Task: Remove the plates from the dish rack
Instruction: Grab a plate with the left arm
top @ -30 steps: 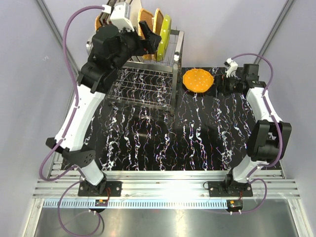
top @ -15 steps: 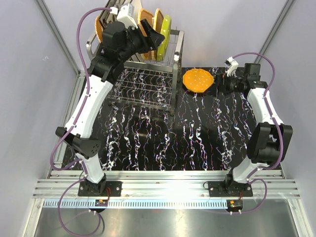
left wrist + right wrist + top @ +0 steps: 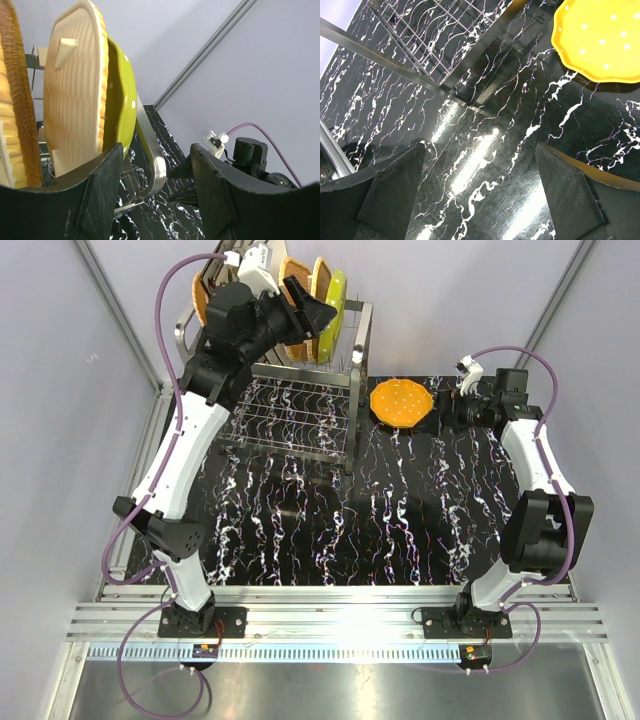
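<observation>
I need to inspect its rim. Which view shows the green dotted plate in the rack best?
The left wrist view: the green dotted plate stands close up, rim and white dots clear. The top external view shows the green dotted plate small and edge-on. The right wrist view misses it.

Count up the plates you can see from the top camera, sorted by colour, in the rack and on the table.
Orange-tan wicker plates, standing in the dish rack: 3
Green dotted plate, standing in the dish rack: 1
Orange dotted plate, flat on the table: 1
Total: 5 in view; the left arm hides part of the rack's top.
</observation>
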You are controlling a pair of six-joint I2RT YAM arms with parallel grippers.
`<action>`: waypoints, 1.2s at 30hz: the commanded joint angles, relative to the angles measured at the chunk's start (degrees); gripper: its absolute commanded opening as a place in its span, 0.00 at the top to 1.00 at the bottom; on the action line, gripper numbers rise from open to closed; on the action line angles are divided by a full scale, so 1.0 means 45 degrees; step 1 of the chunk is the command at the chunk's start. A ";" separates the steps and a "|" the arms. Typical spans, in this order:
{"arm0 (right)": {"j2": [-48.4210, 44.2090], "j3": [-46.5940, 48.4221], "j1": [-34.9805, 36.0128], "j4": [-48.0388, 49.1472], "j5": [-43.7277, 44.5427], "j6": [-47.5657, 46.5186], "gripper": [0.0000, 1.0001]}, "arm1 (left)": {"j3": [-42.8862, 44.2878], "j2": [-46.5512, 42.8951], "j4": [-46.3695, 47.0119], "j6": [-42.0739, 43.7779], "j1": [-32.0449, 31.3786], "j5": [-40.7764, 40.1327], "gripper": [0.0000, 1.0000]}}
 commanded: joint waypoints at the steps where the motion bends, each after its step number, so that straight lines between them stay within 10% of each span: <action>1: -0.0507 0.0113 0.0038 -0.0009 -0.0334 0.0159 0.00 | 0.0175 -0.0252 0.0682 -0.0028 0.0014 0.0443 0.41; 36: -0.0780 -0.0199 0.0038 0.0187 -0.0275 0.0432 0.00 | 0.0508 0.1330 -0.0746 0.2100 -0.0025 -0.0884 0.45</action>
